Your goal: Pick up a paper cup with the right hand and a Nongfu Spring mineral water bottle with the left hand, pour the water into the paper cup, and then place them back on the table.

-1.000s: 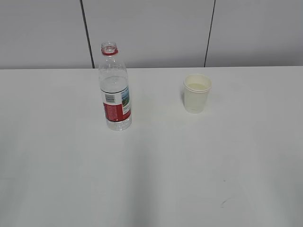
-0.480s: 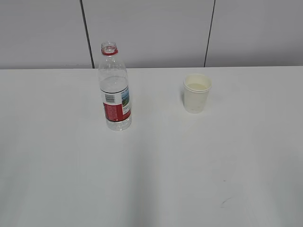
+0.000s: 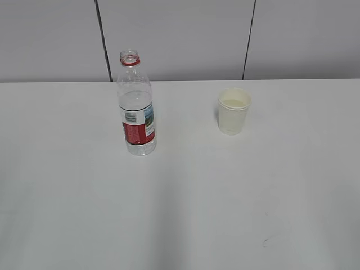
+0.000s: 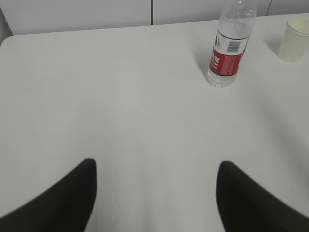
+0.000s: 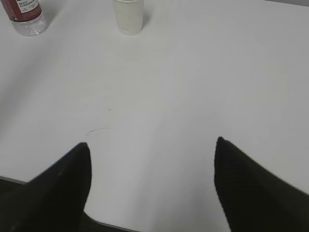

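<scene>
The Nongfu Spring mineral water bottle (image 3: 136,107) stands upright and capless on the white surface (image 3: 180,214), left of centre in the exterior view, with the water (image 3: 135,100) reaching roughly to the top of its red-and-white label. The paper cup (image 3: 234,111) stands mouth-up to its right, well apart from it. That layout suits the task: the bottle sits on the side the left arm works, the cup on the right arm's side, so neither arm should need to cross the middle.

Neither arm shows in the exterior view. In the left wrist view, the left pincer (image 4: 154,193) hangs back over bare surface with its fingers (image 4: 63,203) spread wide, the bottle far ahead and to the right. In the right wrist view, the right pincer (image 5: 152,183) sits near the surface's front edge, fingers (image 5: 251,188) likewise wide apart, with the cup far ahead at the top of the frame. Both are empty. The wide spread reads as readiness for the first reach; nothing is grasped, so the task appears to be at its very start.
</scene>
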Available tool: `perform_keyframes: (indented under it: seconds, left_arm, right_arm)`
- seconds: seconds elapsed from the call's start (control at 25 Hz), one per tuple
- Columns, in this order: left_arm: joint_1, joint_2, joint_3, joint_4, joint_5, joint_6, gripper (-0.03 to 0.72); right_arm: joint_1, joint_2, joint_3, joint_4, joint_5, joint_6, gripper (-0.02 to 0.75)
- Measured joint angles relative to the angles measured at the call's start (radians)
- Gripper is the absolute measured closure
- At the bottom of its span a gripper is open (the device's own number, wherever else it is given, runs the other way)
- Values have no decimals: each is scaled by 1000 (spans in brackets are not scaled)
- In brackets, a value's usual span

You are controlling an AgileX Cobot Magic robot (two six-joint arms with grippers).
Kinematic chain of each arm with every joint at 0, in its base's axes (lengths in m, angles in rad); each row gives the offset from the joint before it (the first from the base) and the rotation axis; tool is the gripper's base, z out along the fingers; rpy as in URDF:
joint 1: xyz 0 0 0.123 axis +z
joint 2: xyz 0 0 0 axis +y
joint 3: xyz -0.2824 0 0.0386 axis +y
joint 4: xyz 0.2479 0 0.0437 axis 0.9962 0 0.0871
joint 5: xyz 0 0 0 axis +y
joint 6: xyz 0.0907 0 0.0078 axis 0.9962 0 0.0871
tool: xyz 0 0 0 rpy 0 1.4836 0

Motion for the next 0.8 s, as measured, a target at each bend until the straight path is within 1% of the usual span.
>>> perform_keyframes:
  seconds: [0.8]
  left_arm:
    - [0, 0, 0, 0, 0, 0, 221]
  right_arm:
    - [0, 0, 0, 0, 0, 0, 153]
